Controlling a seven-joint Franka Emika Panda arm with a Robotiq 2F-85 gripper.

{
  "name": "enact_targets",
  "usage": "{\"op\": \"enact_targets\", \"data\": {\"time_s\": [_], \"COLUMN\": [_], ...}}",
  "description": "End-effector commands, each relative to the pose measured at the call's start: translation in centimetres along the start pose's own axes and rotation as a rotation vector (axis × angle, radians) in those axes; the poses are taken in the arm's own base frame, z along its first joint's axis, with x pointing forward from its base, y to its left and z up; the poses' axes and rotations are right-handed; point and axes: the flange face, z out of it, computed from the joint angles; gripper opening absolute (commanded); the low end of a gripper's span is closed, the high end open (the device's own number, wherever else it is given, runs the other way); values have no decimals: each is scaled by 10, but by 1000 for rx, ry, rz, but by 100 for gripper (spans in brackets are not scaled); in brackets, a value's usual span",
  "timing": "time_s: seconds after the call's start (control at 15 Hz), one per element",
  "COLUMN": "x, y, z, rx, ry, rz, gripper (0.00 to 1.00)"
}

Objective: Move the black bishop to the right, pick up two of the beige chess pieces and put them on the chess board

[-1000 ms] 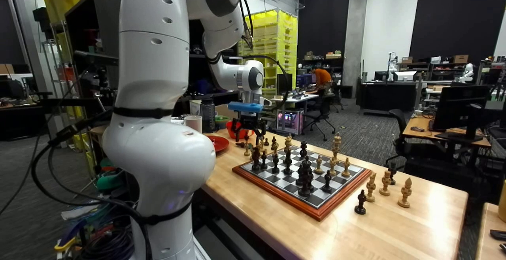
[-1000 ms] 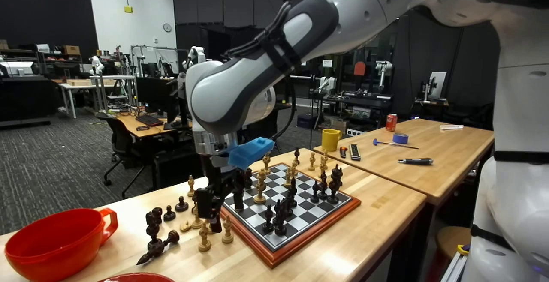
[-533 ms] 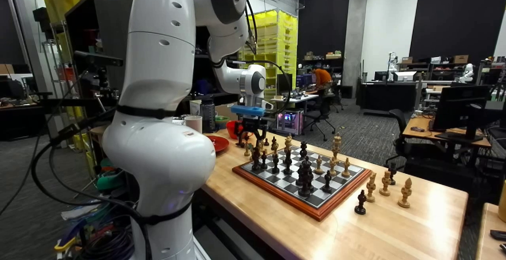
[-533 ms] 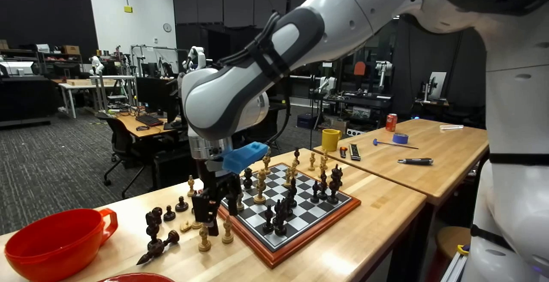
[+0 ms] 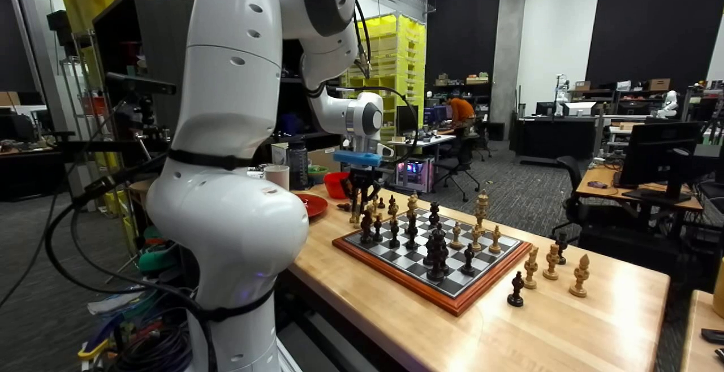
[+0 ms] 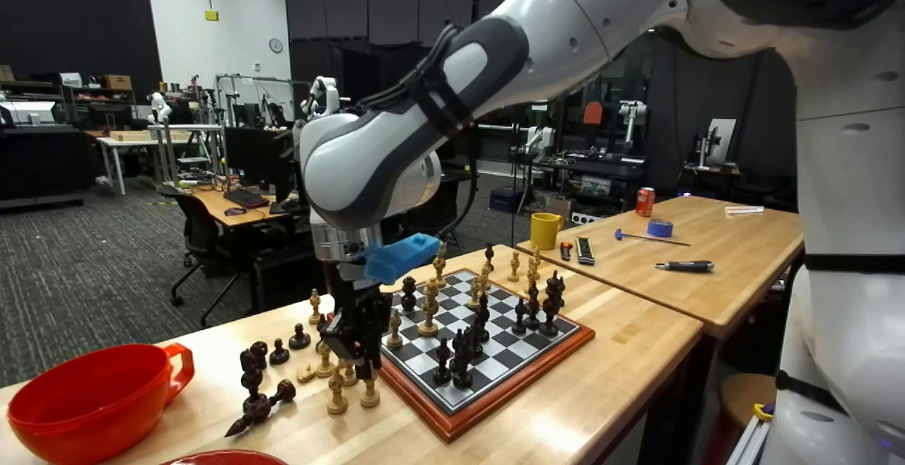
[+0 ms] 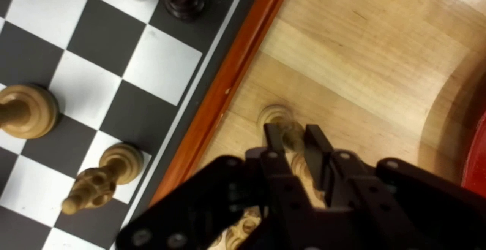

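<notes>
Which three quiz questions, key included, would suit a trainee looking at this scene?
1. What is between the fingers of the end effector? A: the yellow mug. B: the red bowl. C: a beige chess piece.
2. True or false: that piece's base is off the chess board.
3. In an exterior view, how many beige pieces stand on the table past the board's end farthest from the end effector?

Key: 1 C; 2 true; 3 three.

The table (image 6: 565, 394) carries the chess board (image 6: 503, 360), beige pieces (image 6: 337, 394) — and a red bowl (image 6: 106, 430).
</notes>
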Motion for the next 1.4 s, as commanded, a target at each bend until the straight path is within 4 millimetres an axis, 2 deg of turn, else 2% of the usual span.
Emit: {"op": "enact_targets", "data": {"time_s": [0.0,0.07,0.33,0.67,0.93,1.13,1.33], "x": [-1,-2,-9,-27,-35,-28,-23], "y": [5,6,9,15,38,57,77], "z": [-13,-16,-42,-96,-133,-136,-126], "rx": [-31,-40,-86,-130,-145,-155,-177], "ry": [19,26,59,144,241,266,241], "rz": [-6,-8,-14,6,93,173,255], "gripper": [1,4,4,4,4,4,4]}}
